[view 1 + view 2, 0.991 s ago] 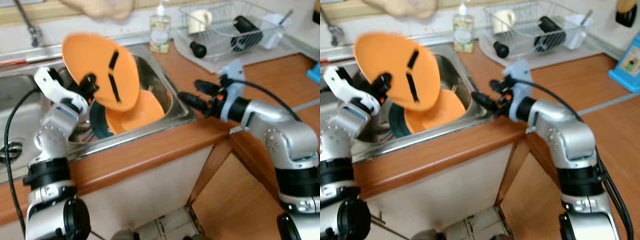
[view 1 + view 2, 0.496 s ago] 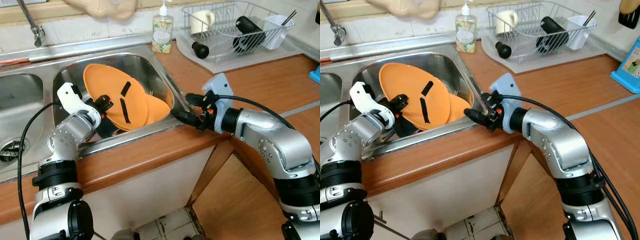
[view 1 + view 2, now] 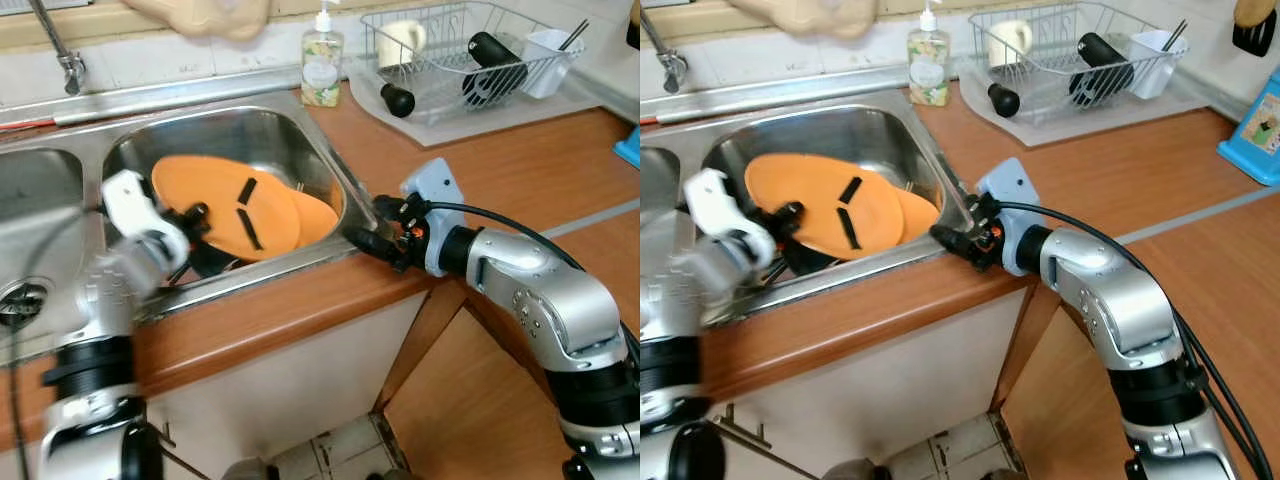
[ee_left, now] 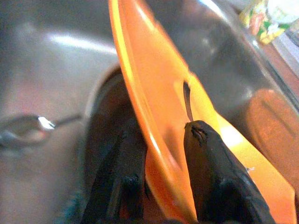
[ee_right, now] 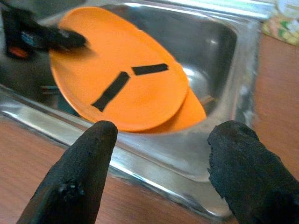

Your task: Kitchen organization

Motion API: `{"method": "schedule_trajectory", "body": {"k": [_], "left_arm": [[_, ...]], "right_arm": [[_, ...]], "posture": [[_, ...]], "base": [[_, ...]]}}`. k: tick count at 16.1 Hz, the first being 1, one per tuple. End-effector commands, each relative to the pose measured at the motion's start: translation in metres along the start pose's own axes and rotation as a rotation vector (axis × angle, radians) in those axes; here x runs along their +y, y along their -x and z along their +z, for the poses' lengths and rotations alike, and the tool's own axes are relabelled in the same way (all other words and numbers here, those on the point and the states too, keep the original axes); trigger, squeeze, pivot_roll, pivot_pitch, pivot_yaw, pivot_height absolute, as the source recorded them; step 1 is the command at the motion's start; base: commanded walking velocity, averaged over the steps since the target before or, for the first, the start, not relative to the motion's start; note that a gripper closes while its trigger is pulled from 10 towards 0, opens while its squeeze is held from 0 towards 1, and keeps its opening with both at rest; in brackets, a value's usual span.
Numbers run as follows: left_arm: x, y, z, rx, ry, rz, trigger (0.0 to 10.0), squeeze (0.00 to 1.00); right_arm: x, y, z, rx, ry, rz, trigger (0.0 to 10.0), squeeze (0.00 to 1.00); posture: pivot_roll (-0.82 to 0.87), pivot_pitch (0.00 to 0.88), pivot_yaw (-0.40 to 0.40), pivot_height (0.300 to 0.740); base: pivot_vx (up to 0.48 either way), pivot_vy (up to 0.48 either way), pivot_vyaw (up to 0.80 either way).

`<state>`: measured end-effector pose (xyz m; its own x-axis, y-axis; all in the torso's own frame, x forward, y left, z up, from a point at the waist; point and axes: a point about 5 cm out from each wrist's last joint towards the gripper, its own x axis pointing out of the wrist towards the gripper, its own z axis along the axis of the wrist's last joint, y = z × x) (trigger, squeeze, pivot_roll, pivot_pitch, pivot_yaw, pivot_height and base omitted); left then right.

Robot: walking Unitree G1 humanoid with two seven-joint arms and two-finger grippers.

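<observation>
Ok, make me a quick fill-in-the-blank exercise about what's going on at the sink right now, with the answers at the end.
1. The left claw grips the rim of an ____ plate marked with black strips.
2. That plate is inside the steel ____.
3. The right claw hangs at the sink's front edge with its fingers ____.
4. The soap bottle stands between the sink and the wire dish ____.

Missing words: orange; sink; open; rack

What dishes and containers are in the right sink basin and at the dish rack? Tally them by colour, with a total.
Orange: 2 (taped plate in the left hand, plate beneath)
Black: 2 (bottle in the rack, black item beside it)
White or cream: 2 (mug, tub)
Dark: 1 (dish under the plates)
Total: 7
</observation>
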<state>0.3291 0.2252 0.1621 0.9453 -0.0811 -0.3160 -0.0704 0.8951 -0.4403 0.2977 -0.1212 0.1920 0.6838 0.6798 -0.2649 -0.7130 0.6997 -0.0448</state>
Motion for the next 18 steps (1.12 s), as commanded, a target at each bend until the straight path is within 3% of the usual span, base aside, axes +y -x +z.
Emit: {"method": "schedule_trajectory", "body": {"k": [1, 3, 4, 5, 6, 7, 8, 9, 10, 11, 12, 13, 15, 16, 17, 18], "left_arm": [[-0.006, 0.005, 0.007, -0.014, -0.053, -0.026, 10.0, 1.00], [-0.005, 0.014, 0.012, -0.023, -0.147, -0.012, 10.0, 1.00], [-0.006, 0.019, 0.016, -0.036, -0.153, -0.036, 10.0, 1.00], [-0.006, 0.027, 0.019, -0.031, -0.255, -0.041, 10.0, 1.00], [-0.005, 0.033, 0.019, -0.020, -0.317, -0.037, 10.0, 1.00], [-0.005, 0.037, 0.020, -0.022, -0.359, -0.024, 10.0, 1.00], [-0.004, 0.043, 0.021, -0.030, -0.437, -0.003, 10.0, 1.00], [-0.009, 0.054, 0.026, -0.093, -0.589, 0.016, 10.0, 1.00], [-0.014, 0.057, 0.028, -0.133, -0.646, -0.001, 10.0, 1.00], [-0.017, 0.059, 0.029, -0.154, -0.663, -0.011, 10.0, 1.00], [-0.029, 0.064, 0.034, -0.243, -0.638, -0.029, 10.0, 1.00], [-0.032, 0.065, 0.035, -0.253, -0.618, -0.044, 10.0, 1.00], [-0.048, 0.068, 0.019, -0.314, -0.567, -0.141, 10.0, 1.00], [-0.049, 0.067, 0.009, -0.317, -0.574, -0.143, 10.0, 0.82], [-0.051, 0.066, -0.008, -0.326, -0.588, -0.129, 10.0, 0.77], [-0.052, 0.064, -0.015, -0.339, -0.612, -0.084, 10.0, 0.59]], "right_arm": [[-0.002, 0.003, 0.002, -0.008, 0.000, -0.028, 10.0, 0.00], [-0.005, 0.003, 0.003, -0.018, -0.013, -0.083, 10.0, 0.00], [-0.006, 0.005, 0.003, -0.022, -0.019, -0.105, 10.0, 0.00], [-0.007, 0.008, 0.003, -0.016, -0.019, -0.130, 10.0, 0.71], [-0.008, 0.011, 0.001, -0.009, -0.024, -0.154, 10.0, 0.91], [-0.008, 0.012, 0.000, -0.007, -0.033, -0.167, 10.0, 1.00], [-0.009, 0.015, -0.001, -0.008, -0.050, -0.194, 10.0, 1.00], [-0.010, 0.018, -0.001, -0.030, -0.059, -0.257, 10.0, 1.00], [-0.010, 0.019, 0.002, -0.071, -0.047, -0.284, 10.0, 1.00], [-0.009, 0.019, 0.004, -0.093, -0.035, -0.296, 10.0, 1.00], [-0.007, 0.021, 0.011, -0.155, -0.005, -0.373, 10.0, 1.00], [-0.006, 0.020, 0.011, -0.162, -0.014, -0.390, 10.0, 1.00], [0.000, 0.019, 0.007, -0.186, -0.059, -0.464, 10.0, 1.00], [0.005, 0.019, 0.002, -0.196, -0.075, -0.465, 10.0, 1.00], [0.015, 0.018, -0.005, -0.223, -0.089, -0.453, 10.0, 1.00], [0.021, 0.018, -0.006, -0.253, -0.103, -0.433, 10.0, 1.00]], "posture": [[-0.08, 0.000, 0.038, 0.740], [-0.10, 0.000, 0.051, 0.740], [-0.10, 0.000, 0.052, 0.740], [-0.10, 0.000, 0.053, 0.740], [-0.10, 0.000, 0.054, 0.740], [-0.10, 0.000, 0.054, 0.740], [-0.10, 0.000, 0.051, 0.740], [-0.09, 0.000, 0.045, 0.740], [-0.09, 0.000, 0.042, 0.740], [-0.09, 0.000, 0.042, 0.740], [-0.09, 0.000, 0.029, 0.740], [-0.09, 0.000, 0.029, 0.740], [-0.09, 0.000, 0.023, 0.740], [-0.09, 0.000, 0.023, 0.740], [-0.10, 0.000, 0.033, 0.740], [-0.11, 0.000, 0.036, 0.740]], "base": [[0.000, 0.000, 0.00], [0.000, 0.000, 0.00], [0.000, 0.000, 0.00], [0.000, 0.000, 0.00], [0.000, 0.000, 0.00], [0.000, 0.000, 0.00], [0.000, 0.000, 0.00], [0.000, 0.000, 0.00], [0.000, 0.000, 0.00], [0.000, 0.000, 0.00], [0.000, 0.000, 0.00], [0.000, 0.000, 0.00], [0.000, 0.000, 0.80], [0.000, 0.000, 0.80], [0.000, 0.000, 0.80], [0.000, 0.000, 0.80]]}}
